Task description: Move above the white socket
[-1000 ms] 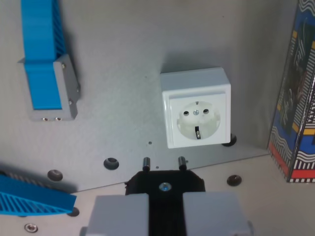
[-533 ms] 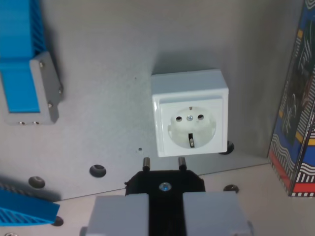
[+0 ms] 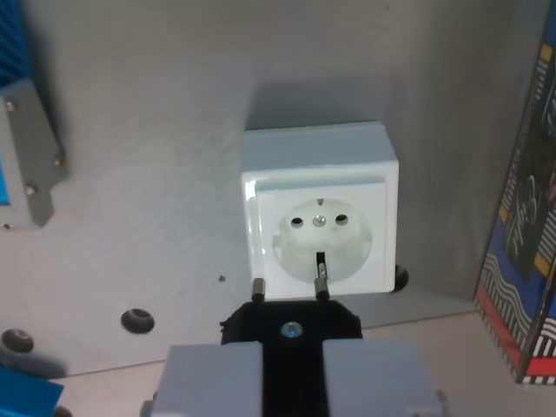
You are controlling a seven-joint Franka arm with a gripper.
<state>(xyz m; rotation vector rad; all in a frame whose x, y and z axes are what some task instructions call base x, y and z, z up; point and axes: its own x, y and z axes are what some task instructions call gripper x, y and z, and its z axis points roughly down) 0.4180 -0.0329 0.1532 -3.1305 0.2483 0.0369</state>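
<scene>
- Gripper point(image 3: 291, 358) fills the bottom middle of the wrist view: its two grey fingers point(image 3: 213, 380) are clenched on a black plug point(image 3: 291, 326), whose two metal pins point(image 3: 258, 288) point up the frame toward the socket.
- At the wrist view's left edge, a grey bracket point(image 3: 30, 161) with a blue part point(image 3: 10, 39) above it sits on the grey plate point(image 3: 156, 113), cut off by the frame. Well apart from the socket, it leaves a wide bare stretch of plate between them.
- In the bottom left corner a sliver of another blue piece point(image 3: 26, 401) shows, blurred and mostly out of frame.
- Several round holes point(image 3: 137, 320) lie along the plate's lower edge, left of the plug.
- White socket point(image 3: 319, 213) stands near the plate's lower edge, in the middle of the view, just above the plug. The left pin ends at the socket's lower left corner; the right pin overlaps the lower rim of its round recess. Whether they touch cannot be told.
- Another hole point(image 3: 398, 276) peeks out beside the socket's lower right corner.
- Along the wrist view's right edge rises a patterned box point(image 3: 530, 261) in blue, red, black and white; a narrow strip of bare plate separates it from the socket, tighter than on the left.
</scene>
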